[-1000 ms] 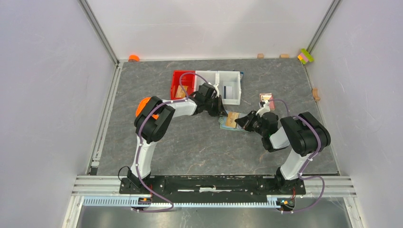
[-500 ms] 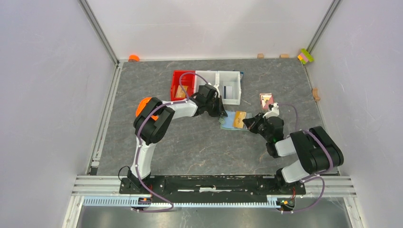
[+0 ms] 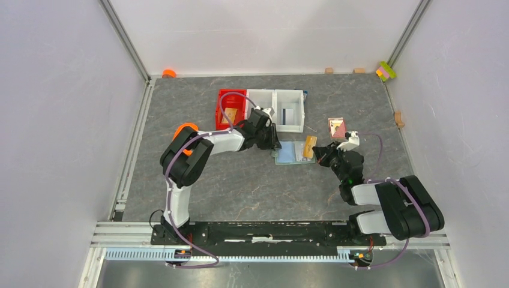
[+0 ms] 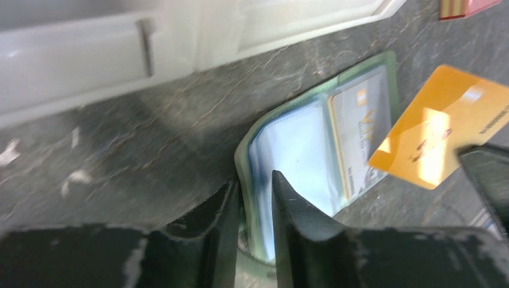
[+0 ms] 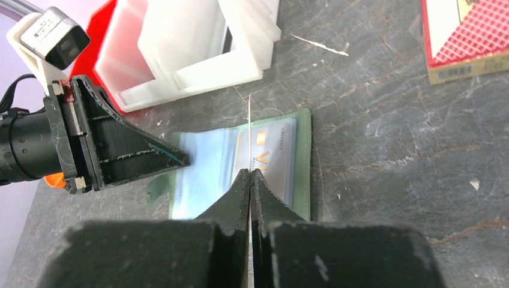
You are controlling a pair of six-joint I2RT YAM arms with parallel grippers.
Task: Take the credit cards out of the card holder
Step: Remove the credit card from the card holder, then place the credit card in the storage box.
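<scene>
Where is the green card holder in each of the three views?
Top external: card holder mid-table, open, just below the white bin.
Left wrist: holder centre, its edge between the left claw's fingers.
Right wrist: holder centre, beyond the right claw's tips.
Shared landmark: that white bin.

Glossy orange-gold plastic card [image 4: 441, 135], card holder [image 4: 297, 159] with matt green rim and shiny clear plastic pockets, smooth glossy white plastic bin [image 4: 78, 60], matt grey stone-patterned table [image 4: 150, 156].
</scene>
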